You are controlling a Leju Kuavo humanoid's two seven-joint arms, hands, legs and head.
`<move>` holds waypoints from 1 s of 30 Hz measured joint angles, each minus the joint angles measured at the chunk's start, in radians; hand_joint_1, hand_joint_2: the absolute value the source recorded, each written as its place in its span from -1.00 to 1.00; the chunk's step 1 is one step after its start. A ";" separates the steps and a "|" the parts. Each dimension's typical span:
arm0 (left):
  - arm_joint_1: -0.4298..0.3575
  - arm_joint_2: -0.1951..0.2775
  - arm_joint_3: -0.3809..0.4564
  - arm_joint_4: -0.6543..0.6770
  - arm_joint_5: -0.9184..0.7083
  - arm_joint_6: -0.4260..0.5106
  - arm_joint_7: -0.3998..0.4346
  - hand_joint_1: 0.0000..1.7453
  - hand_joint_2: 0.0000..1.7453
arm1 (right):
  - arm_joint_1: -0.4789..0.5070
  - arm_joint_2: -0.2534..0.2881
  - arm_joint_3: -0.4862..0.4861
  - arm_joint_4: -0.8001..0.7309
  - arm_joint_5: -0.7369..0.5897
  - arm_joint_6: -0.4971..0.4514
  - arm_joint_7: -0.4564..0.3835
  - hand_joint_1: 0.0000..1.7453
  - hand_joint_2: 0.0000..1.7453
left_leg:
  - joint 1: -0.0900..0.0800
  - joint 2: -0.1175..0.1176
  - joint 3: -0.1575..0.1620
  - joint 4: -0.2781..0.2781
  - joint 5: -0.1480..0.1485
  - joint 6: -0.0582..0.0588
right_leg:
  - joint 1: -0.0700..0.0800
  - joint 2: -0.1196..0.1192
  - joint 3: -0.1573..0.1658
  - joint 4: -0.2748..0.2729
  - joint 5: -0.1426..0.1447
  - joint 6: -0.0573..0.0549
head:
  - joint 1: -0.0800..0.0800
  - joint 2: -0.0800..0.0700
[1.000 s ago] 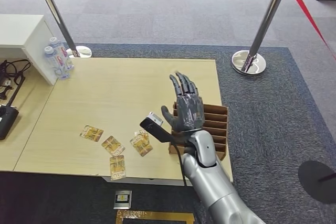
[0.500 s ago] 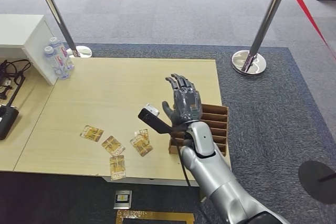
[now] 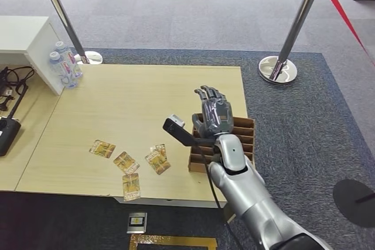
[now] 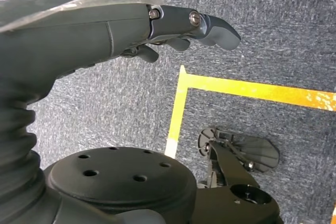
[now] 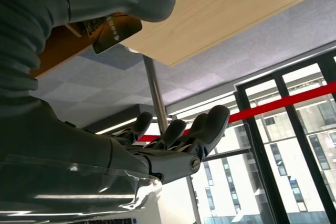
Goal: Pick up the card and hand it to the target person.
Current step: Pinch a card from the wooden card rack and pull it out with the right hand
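My right hand hovers open, holding nothing, over the slotted card box; I'd lower gently, pinching one card edge.

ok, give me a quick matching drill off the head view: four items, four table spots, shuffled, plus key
Items:
1. water bottles
2. brown slotted box
3. loose cards
4. right hand

Places:
A. near edge of the table, left of the box
B. raised over the box
C. far left corner of the table, beside the white cabinet
D. near right corner of the table

Pairs: 1-C, 2-D, 3-A, 4-B
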 joint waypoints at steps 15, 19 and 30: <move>0.000 0.000 0.000 0.000 -0.008 -0.007 0.001 -1.00 1.00 | 0.027 -0.028 -0.002 0.009 0.033 0.006 0.048 -0.30 1.00 | 0.000 0.000 0.000 0.000 0.000 0.000 | 0.000 0.000 0.000 0.000 0.000 0.000 | 0.000 0.000; 0.000 0.000 -0.001 0.000 -0.012 -0.007 0.001 -1.00 1.00 | 0.031 -0.029 -0.003 0.009 0.045 0.012 0.059 -0.30 1.00 | 0.000 0.000 0.000 0.000 0.000 0.000 | 0.000 0.000 0.000 0.000 0.000 0.000 | 0.000 0.000; 0.000 0.000 -0.006 0.000 -0.019 -0.014 0.001 -1.00 1.00 | 0.028 -0.033 -0.013 0.010 0.078 0.035 0.099 -0.34 1.00 | 0.000 0.000 0.000 0.000 0.000 0.000 | 0.000 0.000 0.000 0.000 0.000 0.000 | 0.000 0.000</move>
